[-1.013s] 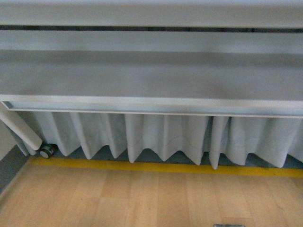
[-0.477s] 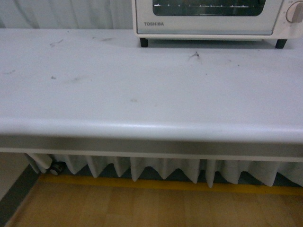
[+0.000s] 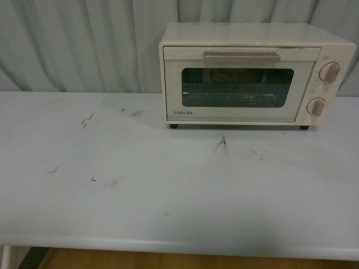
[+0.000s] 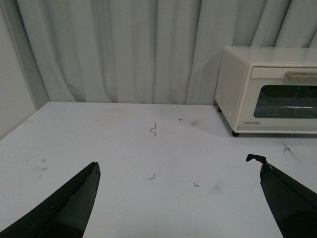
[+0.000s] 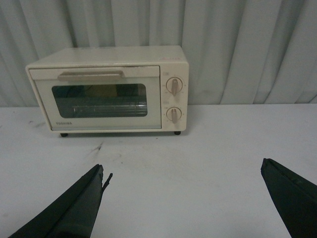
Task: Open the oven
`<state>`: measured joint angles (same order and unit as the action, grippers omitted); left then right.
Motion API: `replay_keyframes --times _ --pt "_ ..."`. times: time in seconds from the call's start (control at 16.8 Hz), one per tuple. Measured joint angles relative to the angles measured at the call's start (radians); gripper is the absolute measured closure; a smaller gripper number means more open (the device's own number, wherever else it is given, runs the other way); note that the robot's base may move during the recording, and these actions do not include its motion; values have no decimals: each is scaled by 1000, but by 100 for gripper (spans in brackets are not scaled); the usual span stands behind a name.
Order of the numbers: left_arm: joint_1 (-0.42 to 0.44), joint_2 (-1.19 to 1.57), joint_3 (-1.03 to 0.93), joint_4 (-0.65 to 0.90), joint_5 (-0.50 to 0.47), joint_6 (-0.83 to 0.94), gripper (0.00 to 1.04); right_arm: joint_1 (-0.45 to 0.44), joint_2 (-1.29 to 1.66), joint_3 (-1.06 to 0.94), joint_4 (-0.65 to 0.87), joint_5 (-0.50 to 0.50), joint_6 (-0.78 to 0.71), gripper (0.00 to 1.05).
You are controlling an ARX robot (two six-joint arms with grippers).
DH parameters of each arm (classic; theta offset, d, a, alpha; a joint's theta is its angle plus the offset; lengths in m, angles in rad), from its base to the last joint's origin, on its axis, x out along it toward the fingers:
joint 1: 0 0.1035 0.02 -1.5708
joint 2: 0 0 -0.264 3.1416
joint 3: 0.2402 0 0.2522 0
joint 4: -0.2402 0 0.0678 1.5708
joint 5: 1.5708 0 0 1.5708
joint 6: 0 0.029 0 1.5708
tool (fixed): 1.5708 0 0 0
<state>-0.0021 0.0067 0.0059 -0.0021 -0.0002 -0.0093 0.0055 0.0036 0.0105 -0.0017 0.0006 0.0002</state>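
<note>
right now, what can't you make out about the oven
- Inside the oven: front view, dim behind the dark window glass; contents unclear.
- Markings around the knobs: right wrist view, too small.
- The oven's knob side: left wrist view, cut off by the picture edge.

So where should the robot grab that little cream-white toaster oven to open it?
Probably the beige bar handle along the top of the glass door on the cream-white toaster oven. It lies level, so come straight from the front, pinching it from above and below.
</note>
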Motion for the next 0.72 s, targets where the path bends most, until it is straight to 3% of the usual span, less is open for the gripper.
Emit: replay_keyframes --times 0.72 --pt "0 0 0 -1 0 0 7 0 0 0 -3 0 0 7"
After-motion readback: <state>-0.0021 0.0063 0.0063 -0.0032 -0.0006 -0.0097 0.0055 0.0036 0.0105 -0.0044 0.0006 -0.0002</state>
